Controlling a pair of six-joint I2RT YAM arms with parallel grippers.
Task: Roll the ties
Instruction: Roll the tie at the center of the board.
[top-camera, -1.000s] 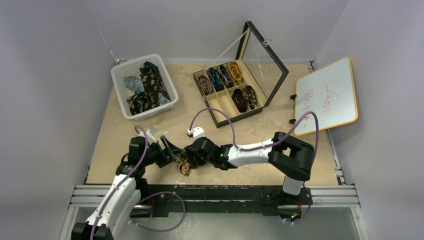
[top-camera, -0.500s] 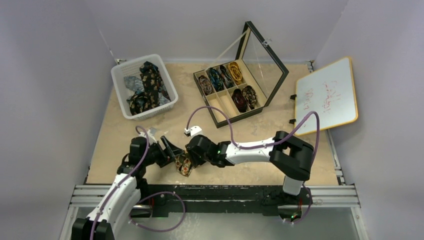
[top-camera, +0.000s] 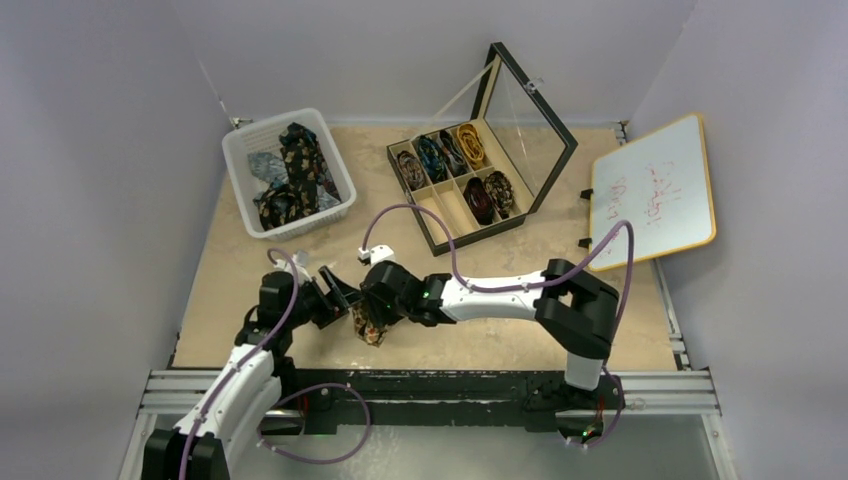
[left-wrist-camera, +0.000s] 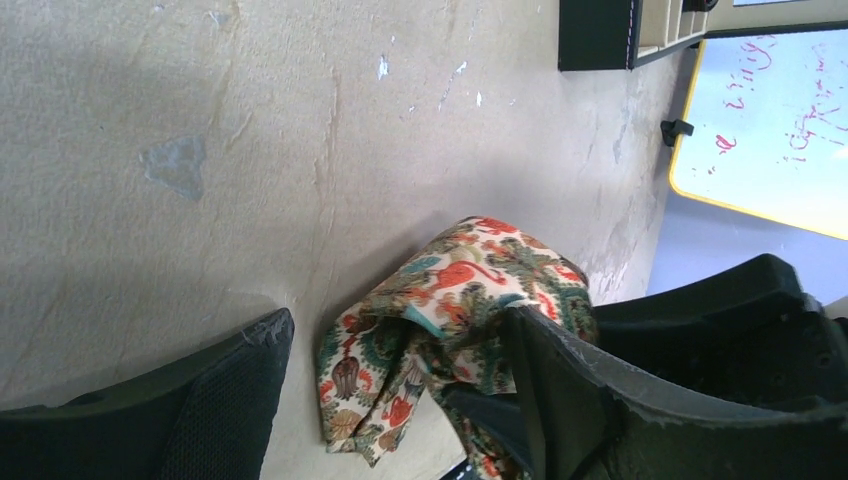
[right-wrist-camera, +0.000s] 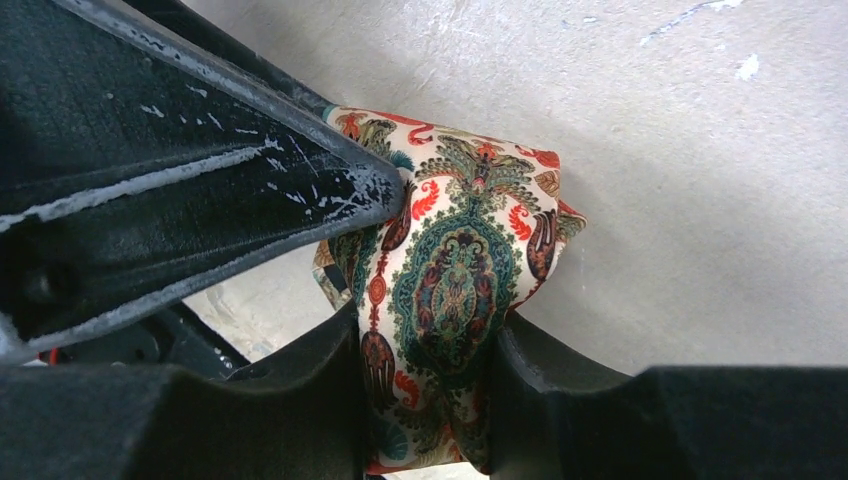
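White basket (top-camera: 240, 165) far left at the back, with loose ties (top-camera: 295, 170) heaped in it. The left wall (top-camera: 100, 250) runs close beside the left arm.

The left gripper (left-wrist-camera: 400, 335) has its jaws spread wide. One finger (left-wrist-camera: 215, 400) rests on bare table (top-camera: 520, 335). The other finger's tip touches the paisley tie (right-wrist-camera: 455, 250).

That tie is a folded tan-orange and teal bundle, lying on the table close to the near edge, between the two grippers. The right gripper (right-wrist-camera: 428, 335) is clamped on it, one finger on each side, and the cloth bulges out between them.

The two grippers crowd each other over the tie, and the left finger crosses the right wrist view. A purple cable (top-camera: 420, 215) arcs over the right arm.

Back centre is a black compartment box (top-camera: 435, 243) with coiled ties (top-camera: 470, 145) in several cells and its glass lid (top-camera: 530, 115) propped up. A whiteboard (top-camera: 655, 190) leans at the far right.

Room to move: bare table right of the tie under the right forearm, and between basket and box. The metal rail (top-camera: 450, 385) sits just in front of the tie's spot at the near edge.

Versus a second ago: the right wrist has shifted left and slightly away from the rail, and its cable loop has moved left with it. Its jaws have closed in on the tie. The tie is nudged slightly left, and the left arm is about the same.
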